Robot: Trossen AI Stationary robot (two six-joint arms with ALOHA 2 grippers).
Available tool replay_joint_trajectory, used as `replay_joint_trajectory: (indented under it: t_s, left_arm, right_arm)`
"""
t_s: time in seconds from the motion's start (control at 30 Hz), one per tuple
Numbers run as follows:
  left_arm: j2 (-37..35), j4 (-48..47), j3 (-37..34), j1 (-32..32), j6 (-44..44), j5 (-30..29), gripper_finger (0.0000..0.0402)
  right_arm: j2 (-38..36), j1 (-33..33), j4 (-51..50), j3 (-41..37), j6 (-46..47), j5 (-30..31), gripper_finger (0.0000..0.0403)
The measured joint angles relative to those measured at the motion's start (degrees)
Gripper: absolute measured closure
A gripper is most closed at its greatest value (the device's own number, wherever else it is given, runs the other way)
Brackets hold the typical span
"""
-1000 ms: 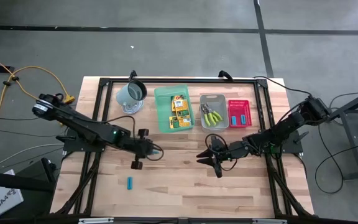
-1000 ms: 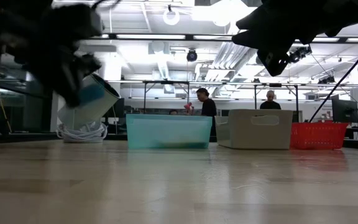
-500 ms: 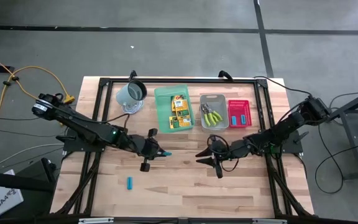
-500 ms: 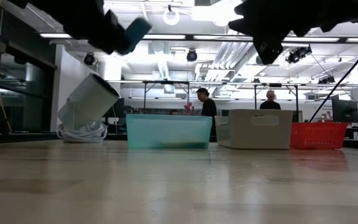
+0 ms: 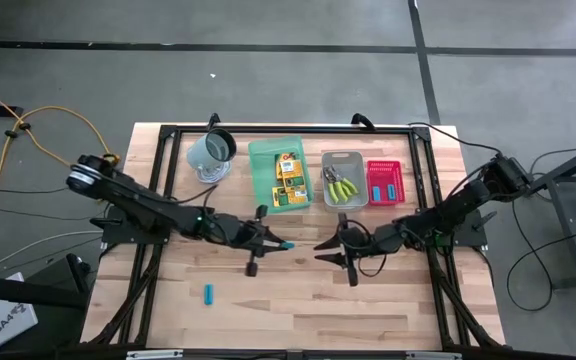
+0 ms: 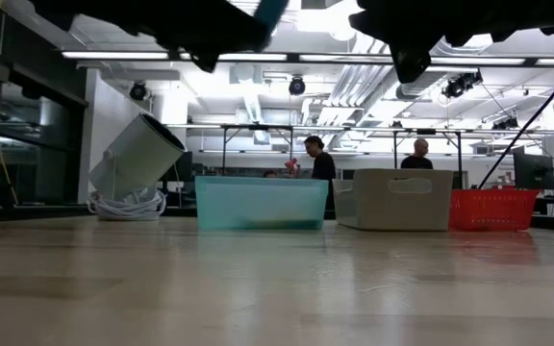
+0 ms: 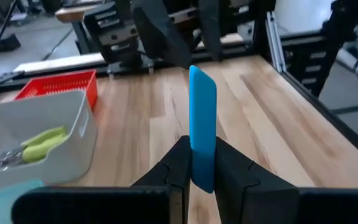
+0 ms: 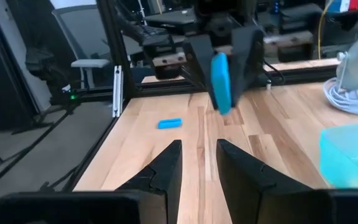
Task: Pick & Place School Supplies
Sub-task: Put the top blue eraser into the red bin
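My left gripper (image 5: 274, 244) hovers over the table's middle, shut on a cyan-blue piece (image 7: 202, 121) that also shows in the low view (image 6: 269, 10). My right gripper (image 5: 332, 262) faces it from the right, open and empty (image 8: 197, 163), a short gap away. A second cyan-blue piece (image 5: 209, 293) lies flat on the table near the near-left part, also seen from the right wrist (image 8: 169, 123). Yellow-orange boxes (image 5: 288, 172) lie in the green tray, yellow-green-handled tools (image 5: 341, 186) in the grey tray, more blue pieces (image 5: 385, 185) in the red tray. My left gripper pinches the cyan-blue piece by one end (image 7: 202, 177) between its two fingers. The fingers come level from the table's left and lie along the piece. Lifted clear of the table, the piece sticks out beyond the fingertips toward my right gripper.
A grey-green mug (image 5: 211, 150) sits tilted on a white cable coil at the far left. The green tray (image 5: 260, 180), grey tray (image 5: 360, 160) and red tray (image 5: 396, 165) line the far edge. Bare wood spreads across the near half. People stand in the room behind (image 6: 317, 159).
My left gripper has carried the blue piece up and toward the table's right, closing on my right gripper, and has stayed shut on it. The piece has risen to the top of the low view.
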Motion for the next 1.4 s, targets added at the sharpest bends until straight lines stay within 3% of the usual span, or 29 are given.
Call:
replay_joint_trajectory:
  t_s: [0.17,0.43,1.4]
  left_arm:
    - [6.0,7.0,1.1,1.1,0.0,2.6,0.0362]
    - [11.0,8.3,6.4,0.8,2.9,4.2,0.0362]
    - [12.0,11.9,6.9,-0.2,2.9,4.1,0.0362]
  right_arm:
    - [0.0,0.2,-0.1,0.0,-1.4,1.3,0.0311]
    - [0.0,0.2,-1.3,0.0,-2.3,2.0,0.0311]
    - [0.0,0.0,-0.1,0.0,-7.8,1.0,0.0311]
